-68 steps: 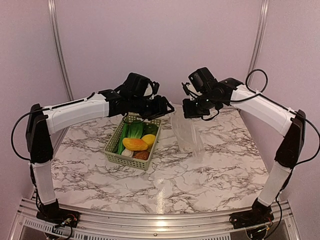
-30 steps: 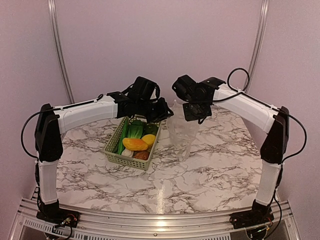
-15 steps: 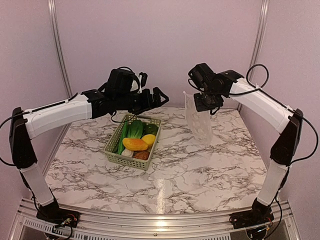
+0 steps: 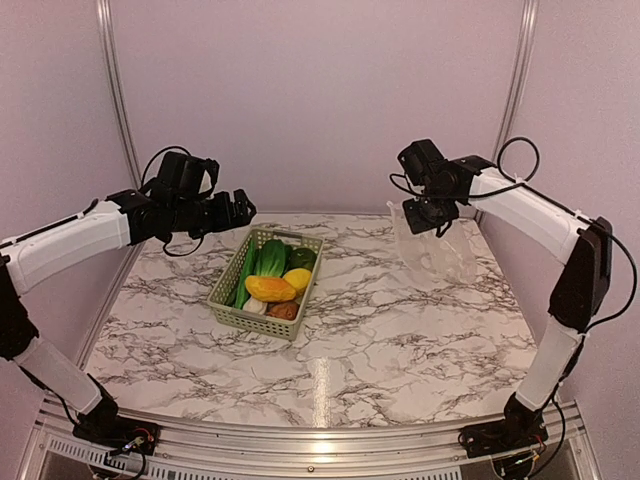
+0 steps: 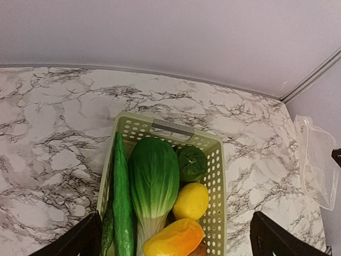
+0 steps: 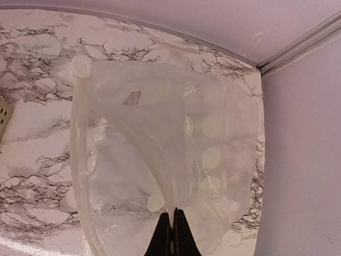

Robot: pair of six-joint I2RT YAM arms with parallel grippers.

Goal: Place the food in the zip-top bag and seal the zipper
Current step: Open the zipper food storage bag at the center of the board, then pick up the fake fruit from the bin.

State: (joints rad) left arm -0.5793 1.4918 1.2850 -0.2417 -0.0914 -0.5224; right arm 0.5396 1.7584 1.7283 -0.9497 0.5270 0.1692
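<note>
Bag (image 4: 440, 255) lengthwise down from R gripper (image 6: 171, 232)

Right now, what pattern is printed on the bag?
The bag: white dots on clear plastic, clearest from right wrist.

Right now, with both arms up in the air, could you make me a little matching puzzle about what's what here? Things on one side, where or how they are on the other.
Things:
1. zip-top bag
2. food
3. left jaws
4. right jaws

States:
A. wide open, holding nothing
B. piled in the green basket
C. pinched shut on plastic
D. hanging, see-through and empty

Pairs: 1-D, 2-B, 3-A, 4-C
</note>
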